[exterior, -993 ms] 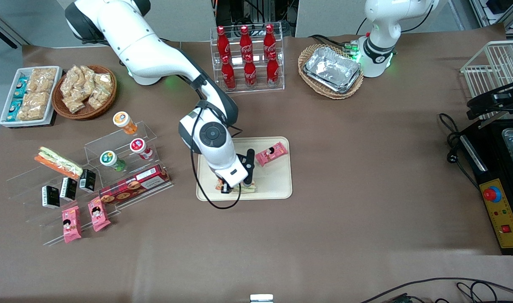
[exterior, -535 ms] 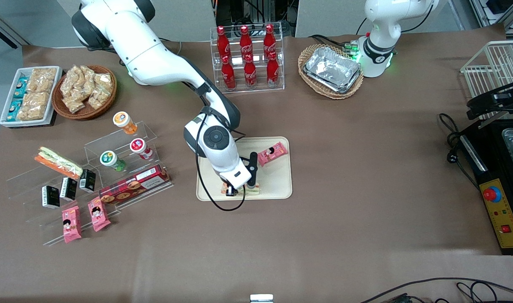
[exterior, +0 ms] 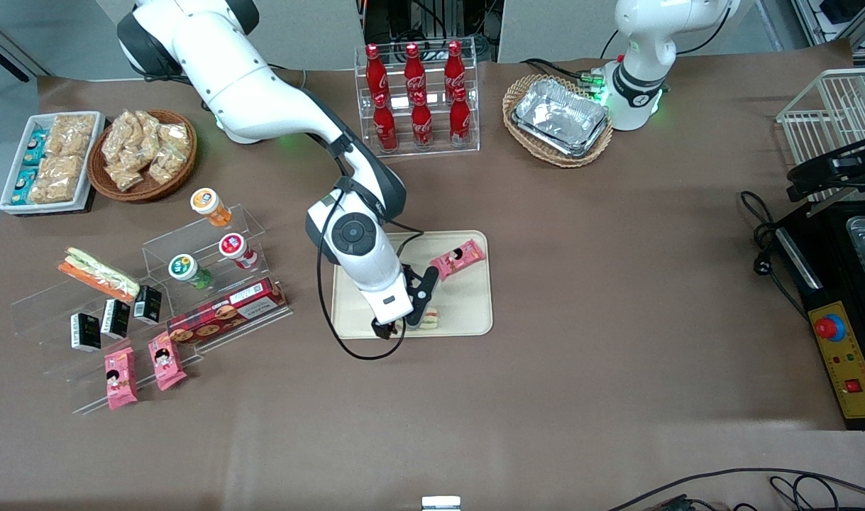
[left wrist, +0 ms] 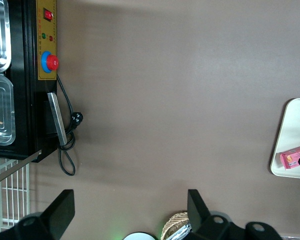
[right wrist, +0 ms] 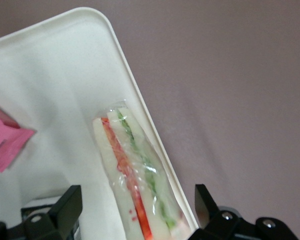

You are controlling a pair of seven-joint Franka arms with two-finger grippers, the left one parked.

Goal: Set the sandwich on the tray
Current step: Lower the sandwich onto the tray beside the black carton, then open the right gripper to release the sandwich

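Observation:
The sandwich (exterior: 429, 318), clear-wrapped with red and green filling, lies on the cream tray (exterior: 467, 305) along the rim nearest the front camera. In the right wrist view the sandwich (right wrist: 130, 165) lies flat beside the tray's rim (right wrist: 135, 95). My right gripper (exterior: 409, 321) hangs low over the tray, right above the sandwich. In the wrist view the gripper (right wrist: 137, 199) is open, its fingers wide apart on either side of the sandwich and not touching it.
A pink snack packet (exterior: 458, 259) lies on the tray farther from the camera. Toward the working arm's end stand an acrylic display (exterior: 212, 284) with jars and boxes and the orange-strip sandwich (exterior: 97, 272). A cola rack (exterior: 419, 99) and a foil-tray basket (exterior: 558, 117) stand farther back.
The gripper has turned and shifted slightly toward the working arm's end. The sandwich now shows less fully beside it, lying on the tray.

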